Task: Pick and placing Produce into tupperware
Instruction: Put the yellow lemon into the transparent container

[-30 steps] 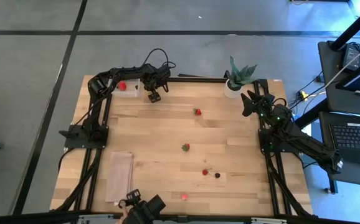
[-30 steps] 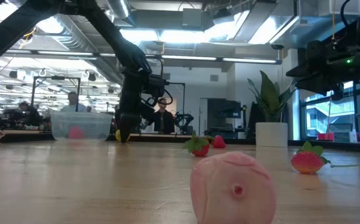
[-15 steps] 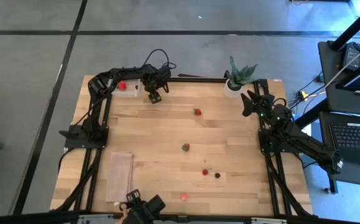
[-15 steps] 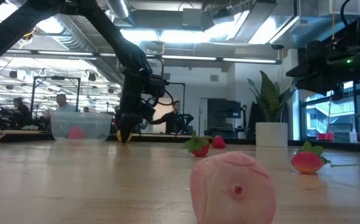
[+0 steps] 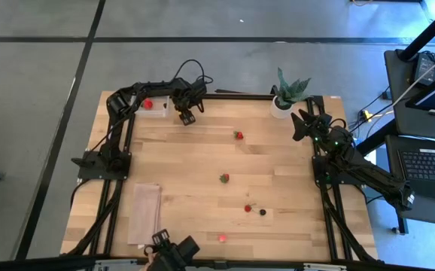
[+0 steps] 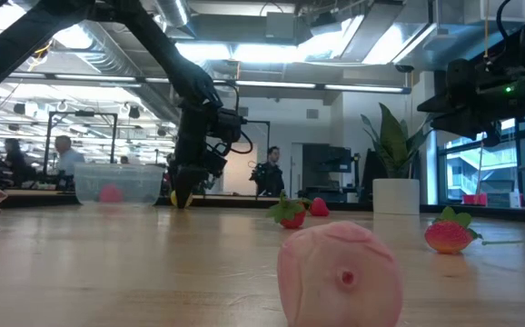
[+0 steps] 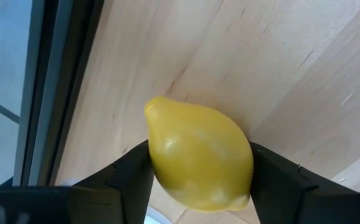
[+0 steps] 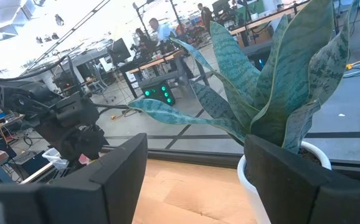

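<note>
Lemon [image 7: 198, 160] gripped by L jaws.

Glossy, smooth yellow lemon [image 7: 198, 155] — pale wood-grain table [image 7: 279, 68], matt

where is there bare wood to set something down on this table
Widest free patch: between the tan cloth and the central strawberry. Crowded spots: the far edge around the tupperware and the left gripper on the lemon; also near the dark berry.
</note>
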